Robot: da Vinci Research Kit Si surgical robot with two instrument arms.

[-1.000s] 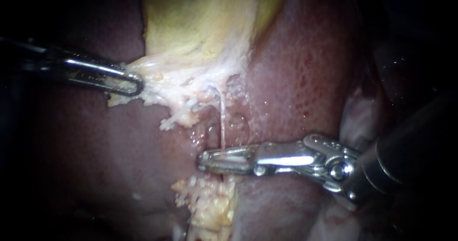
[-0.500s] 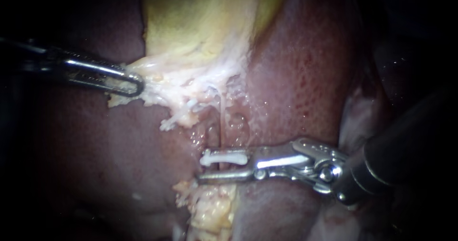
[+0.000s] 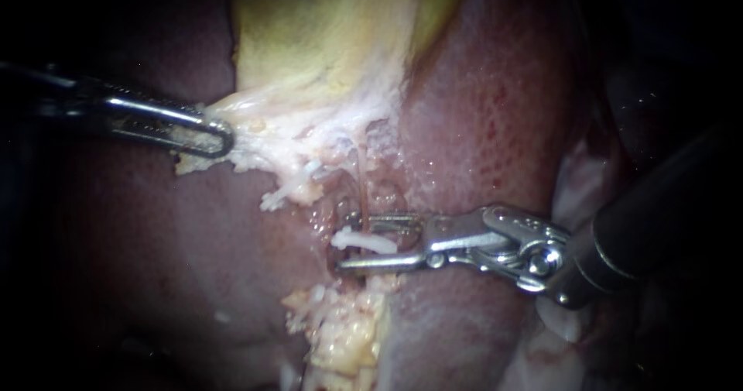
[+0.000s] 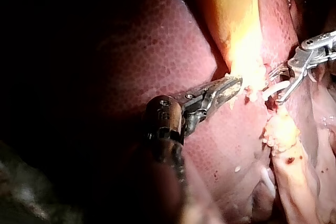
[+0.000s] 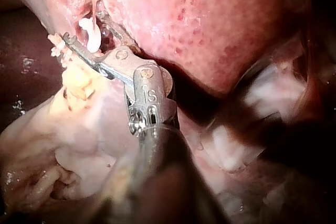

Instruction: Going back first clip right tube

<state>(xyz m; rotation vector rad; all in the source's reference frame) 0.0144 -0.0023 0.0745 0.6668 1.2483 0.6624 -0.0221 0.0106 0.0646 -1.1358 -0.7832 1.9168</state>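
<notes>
Clip (image 3: 364,241) looks set on the tube (image 3: 361,180), right pincer (image 3: 345,242) open wide around it and not yet backed off, left pincer (image 3: 220,137) clamping the gallbladder (image 3: 325,42).

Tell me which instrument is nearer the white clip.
Right. The right instrument holds open jaws on either side of the clip. The left instrument is off to the side, shut on pale tissue at the edge of the gallbladder.
</notes>
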